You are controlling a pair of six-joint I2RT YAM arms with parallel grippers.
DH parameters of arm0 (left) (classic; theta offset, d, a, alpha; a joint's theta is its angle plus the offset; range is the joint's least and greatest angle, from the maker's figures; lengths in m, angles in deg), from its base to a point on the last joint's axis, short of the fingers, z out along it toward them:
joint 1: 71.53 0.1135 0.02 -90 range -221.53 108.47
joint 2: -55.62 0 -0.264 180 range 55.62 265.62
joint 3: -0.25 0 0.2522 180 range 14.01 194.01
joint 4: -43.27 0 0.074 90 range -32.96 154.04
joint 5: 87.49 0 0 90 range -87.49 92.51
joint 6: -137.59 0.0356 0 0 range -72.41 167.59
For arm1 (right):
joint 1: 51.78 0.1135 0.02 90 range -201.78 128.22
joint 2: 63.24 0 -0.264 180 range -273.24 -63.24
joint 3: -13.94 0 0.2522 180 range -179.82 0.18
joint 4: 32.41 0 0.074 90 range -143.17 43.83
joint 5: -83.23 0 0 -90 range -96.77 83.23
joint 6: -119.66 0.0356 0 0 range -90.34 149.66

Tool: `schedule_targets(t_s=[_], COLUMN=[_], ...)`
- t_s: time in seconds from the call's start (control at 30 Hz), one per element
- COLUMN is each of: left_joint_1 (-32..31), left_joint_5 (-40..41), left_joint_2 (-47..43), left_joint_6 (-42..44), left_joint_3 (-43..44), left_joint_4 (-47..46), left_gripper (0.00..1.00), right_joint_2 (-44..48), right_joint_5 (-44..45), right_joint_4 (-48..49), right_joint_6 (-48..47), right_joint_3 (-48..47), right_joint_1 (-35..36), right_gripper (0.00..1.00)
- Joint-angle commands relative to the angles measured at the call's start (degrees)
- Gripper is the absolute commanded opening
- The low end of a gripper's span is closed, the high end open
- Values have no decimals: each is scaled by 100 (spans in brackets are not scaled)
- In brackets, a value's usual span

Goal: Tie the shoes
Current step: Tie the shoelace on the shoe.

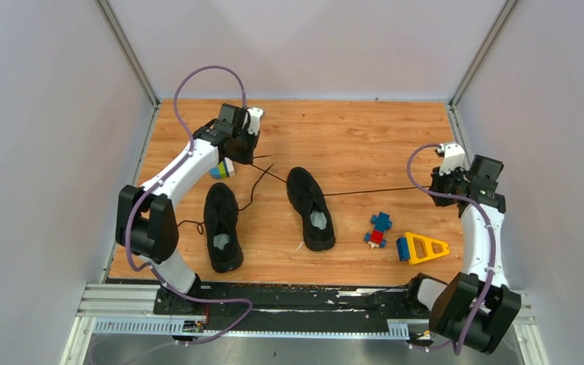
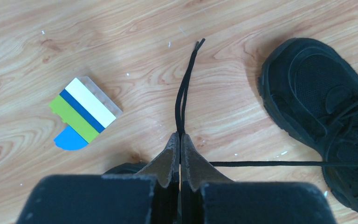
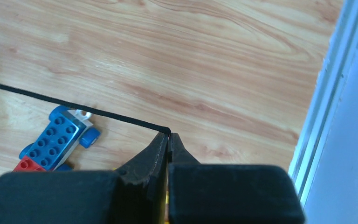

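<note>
Black and low-cut, the left sneaker (image 1: 223,228) lies near your left arm's base and the right sneaker (image 1: 310,207) at mid-table, toes pointing away. Your left gripper (image 2: 180,140) is pinched closed on a thin lace (image 2: 182,88) whose ends poke past its tips. Your right gripper (image 3: 168,136) clamps a second lace (image 3: 74,108), stretched taut past a blue-and-red block toy (image 3: 56,140).

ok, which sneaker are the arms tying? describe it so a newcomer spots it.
On the wooden tabletop, two black sneakers lie side by side. It is the sneaker nearer the centre, towards the yellow toy block. Unlike the other sneaker, its laces stretch taut to the left pincer and the right pincer, both shut on them.
</note>
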Motion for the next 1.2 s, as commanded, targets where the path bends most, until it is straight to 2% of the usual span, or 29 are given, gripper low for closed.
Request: schedule_targets(t_s=[0.0, 0.43, 0.77, 0.83, 0.93, 1.03, 1.1, 1.17], left_joint_1=[96, 484, 551, 557, 527, 341, 131, -20], left_joint_5=[219, 502, 764, 444, -931, -1762, -2076, -2261], left_joint_2=[-356, -1853, -2127, -2156, -2028, -1747, -1495, -1255], left_joint_6=[435, 976, 1234, 1122, 757, 352, 49, -266], left_joint_3=[-174, -1435, -1661, -1698, -1751, -1669, -1493, -1367], left_joint_4=[-202, 353, 869, 826, 528, 151, 1, -49], left_gripper=[0, 0, 0, 0, 0, 0, 0, 0], right_joint_2=[-38, -337, -691, -697, -519, -363, -336, -430], right_joint_5=[-141, -398, -235, -613, -1849, -3262, -3322, -2996], right_joint_4=[199, 289, 565, 548, 445, 41, 10, 25], right_joint_6=[215, 174, 322, 267, -108, -711, -666, -529], right_joint_3=[-64, -5, 8, -10, 46, 31, -31, -141], right_joint_1=[-570, -1159, -1153, -1148, -1027, -791, -476, -41], right_gripper=[0, 0, 0, 0, 0, 0, 0, 0])
